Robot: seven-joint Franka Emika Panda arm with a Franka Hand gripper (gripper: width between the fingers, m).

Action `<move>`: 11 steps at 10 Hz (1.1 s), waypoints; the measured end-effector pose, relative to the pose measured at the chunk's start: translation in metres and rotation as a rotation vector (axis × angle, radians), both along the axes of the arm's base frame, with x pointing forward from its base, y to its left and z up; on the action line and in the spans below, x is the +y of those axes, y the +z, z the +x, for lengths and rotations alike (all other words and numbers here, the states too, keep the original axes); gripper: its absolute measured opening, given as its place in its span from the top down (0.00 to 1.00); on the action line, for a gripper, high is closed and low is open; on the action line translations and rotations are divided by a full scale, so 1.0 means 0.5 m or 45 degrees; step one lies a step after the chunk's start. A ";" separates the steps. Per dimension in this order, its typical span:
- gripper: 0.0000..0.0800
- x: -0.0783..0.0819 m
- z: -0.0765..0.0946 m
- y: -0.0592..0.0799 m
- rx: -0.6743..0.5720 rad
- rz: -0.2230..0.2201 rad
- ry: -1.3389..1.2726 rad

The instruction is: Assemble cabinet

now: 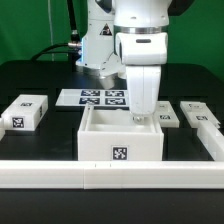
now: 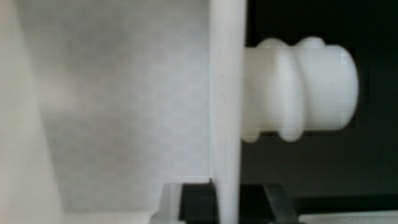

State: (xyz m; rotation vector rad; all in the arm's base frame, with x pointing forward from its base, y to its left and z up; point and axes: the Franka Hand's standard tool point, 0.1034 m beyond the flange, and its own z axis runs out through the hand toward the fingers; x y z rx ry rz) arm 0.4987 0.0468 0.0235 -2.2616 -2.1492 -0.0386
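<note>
The cabinet point(image 1: 120, 140) looks like plain white plastic, smooth and pretty much matt. The black-and-white tag point(image 1: 121, 154) on it sits flat, a crisp matt print. In the wrist view its wall point(image 2: 107, 110) comes across slightly mottled, and the ribbed knob point(image 2: 302, 90) is smooth white plastic with a soft sheen. The bench top point(image 1: 50, 145) is black and matt. The rail point(image 1: 110, 178) along the front edge is matt white too. The arm shell point(image 1: 140, 55) is a glossier white plastic.
</note>
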 end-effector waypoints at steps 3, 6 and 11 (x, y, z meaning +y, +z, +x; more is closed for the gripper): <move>0.96 0.050 0.033 0.001 -0.008 0.012 0.036; 0.96 0.092 0.036 0.001 0.002 0.013 0.045; 0.96 0.127 0.038 0.001 0.024 0.014 0.069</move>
